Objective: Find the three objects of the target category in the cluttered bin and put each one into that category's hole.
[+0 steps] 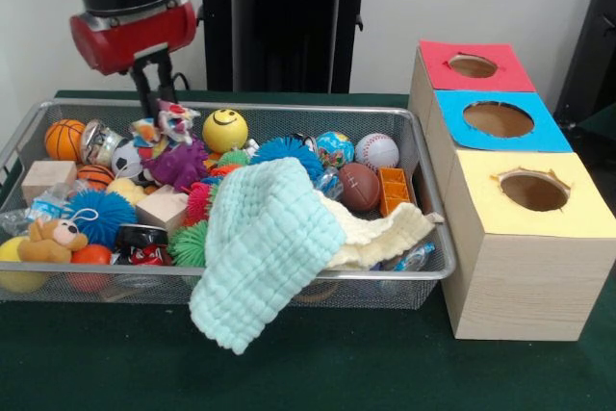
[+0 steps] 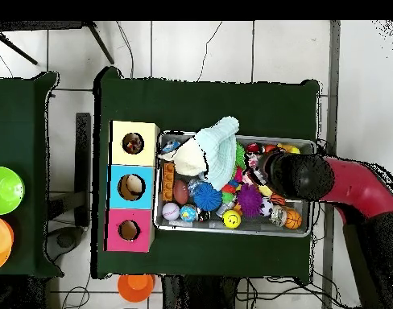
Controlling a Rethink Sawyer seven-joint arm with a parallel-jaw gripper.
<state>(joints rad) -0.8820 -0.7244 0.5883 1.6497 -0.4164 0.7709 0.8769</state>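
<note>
Gripper [image 1: 162, 115] raised over the wire bin's [image 1: 423, 190] far corner above the toys; fingers closed on a colourful plush toy. Mint cloth [image 1: 260, 252] overhangs the rim; three-holed wooden box [image 1: 520, 267] alongside.

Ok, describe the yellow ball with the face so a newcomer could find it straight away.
Start at the wire mesh bin on the green table. Along its far edge, just right of where the arm comes down, sits the yellow smiley ball. It is the only ball with a black smiling face; the purple spiky toy lies in front of it.
</note>
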